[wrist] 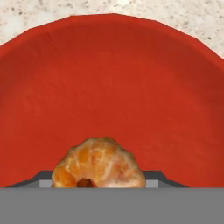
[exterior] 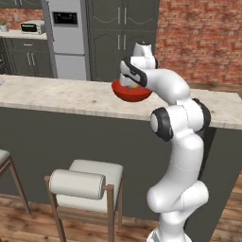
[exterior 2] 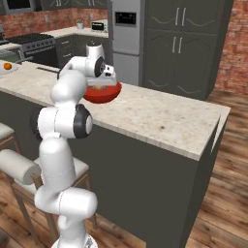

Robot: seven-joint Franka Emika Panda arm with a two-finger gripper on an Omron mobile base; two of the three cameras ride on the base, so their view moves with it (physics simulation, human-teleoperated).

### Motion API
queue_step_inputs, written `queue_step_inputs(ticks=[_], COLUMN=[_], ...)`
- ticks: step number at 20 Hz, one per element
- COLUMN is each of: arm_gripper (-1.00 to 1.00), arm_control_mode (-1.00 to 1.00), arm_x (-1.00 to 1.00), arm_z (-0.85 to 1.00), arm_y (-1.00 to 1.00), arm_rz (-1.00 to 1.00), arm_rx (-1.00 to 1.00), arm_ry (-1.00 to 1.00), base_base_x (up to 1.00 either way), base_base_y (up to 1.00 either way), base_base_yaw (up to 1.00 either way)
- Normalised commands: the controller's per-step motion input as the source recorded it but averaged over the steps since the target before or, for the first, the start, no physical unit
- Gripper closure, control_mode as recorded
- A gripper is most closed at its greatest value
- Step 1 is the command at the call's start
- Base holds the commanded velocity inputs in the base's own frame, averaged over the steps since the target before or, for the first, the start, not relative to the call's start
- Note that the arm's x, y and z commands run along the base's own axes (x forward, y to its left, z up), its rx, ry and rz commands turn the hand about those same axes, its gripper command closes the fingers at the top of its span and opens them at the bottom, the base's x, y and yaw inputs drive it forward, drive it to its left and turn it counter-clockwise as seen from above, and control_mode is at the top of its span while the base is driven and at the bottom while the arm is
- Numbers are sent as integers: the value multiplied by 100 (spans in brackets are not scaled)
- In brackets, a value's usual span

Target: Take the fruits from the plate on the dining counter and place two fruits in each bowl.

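- An orange fruit [wrist: 98, 164], peeled-looking with a mottled surface, is sitting at the bottom of the hand view between the two dark finger tips, directly over the inside of the red bowl [wrist: 113, 78].
- The gripper [wrist: 99, 181] is holding this fruit: the jaws are standing the fruit's width apart, closed against its two sides.
- In the left base view a spot of orange [exterior: 134, 86] is showing just above the red bowl's [exterior: 132, 93] rim, under the hand.
- The red bowl is resting on the beige speckled dining counter [exterior: 61, 97], near the middle of its length; in the right base view the bowl [exterior 2: 102, 94] is lying close to the counter's [exterior 2: 160, 118] far edge.
- The arm is rising from the floor in front of the counter, bending at a dark elbow joint level with the counter top, then reaching forward over the edge.
- The hand [exterior 2: 107, 73] is pointing downward over the bowl, with the wrist folded above it.
- At the far left of the right base view, a pale plate [exterior 2: 9, 69] is lying on the counter with another orange fruit [exterior 2: 7, 65] on it, well apart from the red bowl.
- A padded stool [exterior: 87, 182] is standing on the wooden floor in front of the counter, beside the robot.
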Motion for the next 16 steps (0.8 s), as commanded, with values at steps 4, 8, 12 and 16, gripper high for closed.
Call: queue_step_inputs(ticks=[4,8,12,16], arm_gripper=[100,100,100,100], arm_control_mode=[-100,-100,-100,-100], arm_x=[0,0,0,0], arm_z=[-8,-30,-13,0], arm_y=[0,0,0,0], arm_rz=[0,0,0,0], arm_rx=[0,0,0,0], arm_ry=[0,0,0,0], base_base_x=[0,0,0,0], base_base_y=[0,0,0,0], base_base_yaw=[0,0,0,0])
